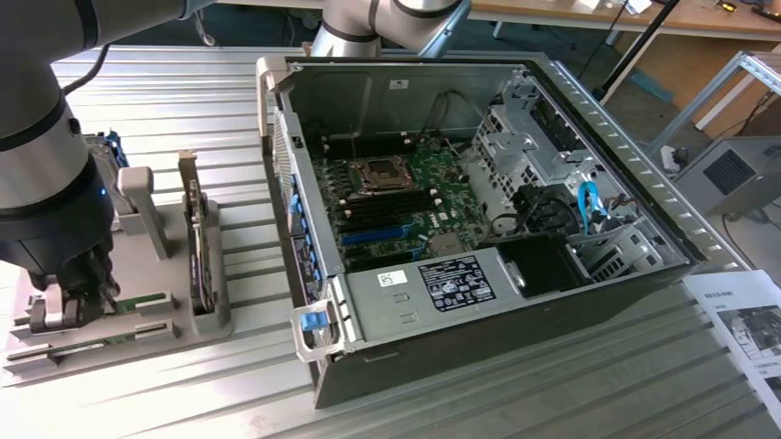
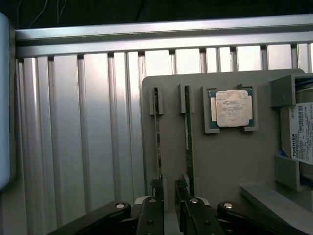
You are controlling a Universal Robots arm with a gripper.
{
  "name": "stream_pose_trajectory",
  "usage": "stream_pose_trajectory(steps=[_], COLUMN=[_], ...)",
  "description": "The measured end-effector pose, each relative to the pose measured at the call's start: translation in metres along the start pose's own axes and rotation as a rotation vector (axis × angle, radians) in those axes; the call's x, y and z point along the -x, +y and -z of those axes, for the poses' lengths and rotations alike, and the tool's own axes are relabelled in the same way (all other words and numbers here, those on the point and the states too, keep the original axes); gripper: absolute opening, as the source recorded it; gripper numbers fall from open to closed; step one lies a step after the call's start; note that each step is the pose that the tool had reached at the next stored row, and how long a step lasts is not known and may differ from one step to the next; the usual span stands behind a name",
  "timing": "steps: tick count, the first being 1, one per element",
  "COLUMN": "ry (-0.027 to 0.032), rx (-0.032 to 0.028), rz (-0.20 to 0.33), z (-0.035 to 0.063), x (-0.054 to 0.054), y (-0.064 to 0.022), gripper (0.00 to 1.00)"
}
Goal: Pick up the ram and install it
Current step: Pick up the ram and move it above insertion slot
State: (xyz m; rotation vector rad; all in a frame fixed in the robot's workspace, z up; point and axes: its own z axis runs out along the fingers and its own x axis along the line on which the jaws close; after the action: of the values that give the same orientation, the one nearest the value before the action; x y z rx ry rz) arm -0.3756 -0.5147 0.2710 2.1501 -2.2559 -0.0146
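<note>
Wrist view shows you the gripper [image 2: 169, 185], fingers apart with bare holder [image 2: 230, 161] between them, at the ends of the ram stick [image 2: 156, 137] and a second ram stick [image 2: 187, 132], both on edge in the gray holder's slots (a CPU [image 2: 231, 108] sits just beside).

table [image 1: 171, 91]: ribbed metal | rear: wooden desk [image 1: 573, 13], apparently | light: uneven

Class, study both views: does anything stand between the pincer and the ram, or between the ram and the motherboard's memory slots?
Nothing visible separates the pincer from the ram; it hangs at the stick's end. Toward the memory slots, the upright expansion card and the wall of the case lie between, though it is open on top.
</note>
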Motion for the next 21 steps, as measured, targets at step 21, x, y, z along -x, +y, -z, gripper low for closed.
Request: stream_pose_trajectory(steps=[21], ry=[-0.0050], rx=[0.0003], rz=[0.000], z=[-0.0074], x=[-0.0040], y=[-0.0003], gripper=[0.24])
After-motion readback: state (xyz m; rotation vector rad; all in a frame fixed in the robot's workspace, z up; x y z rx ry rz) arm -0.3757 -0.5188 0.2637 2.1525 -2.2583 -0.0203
